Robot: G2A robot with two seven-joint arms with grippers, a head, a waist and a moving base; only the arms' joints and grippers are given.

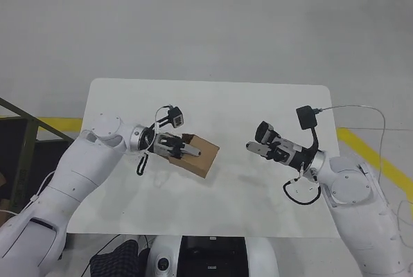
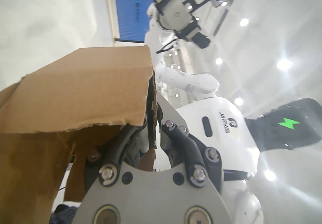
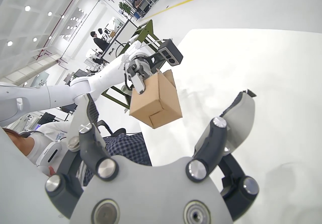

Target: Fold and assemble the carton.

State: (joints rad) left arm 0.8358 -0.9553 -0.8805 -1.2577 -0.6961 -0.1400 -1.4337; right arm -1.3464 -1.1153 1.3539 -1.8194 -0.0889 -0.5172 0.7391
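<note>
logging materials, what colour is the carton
Plain brown cardboard; the right wrist view shows the carton best.

White arms (image 1: pixel 89 166), black cables (image 1: pixel 143 166), grey-black right hand (image 1: pixel 252 147), silver screws (image 3: pixel 105 168)

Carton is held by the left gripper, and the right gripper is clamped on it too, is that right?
Not quite. The left gripper does hold the carton, but the right gripper is open and apart from it, with bare table between them. The top view shows this.
</note>
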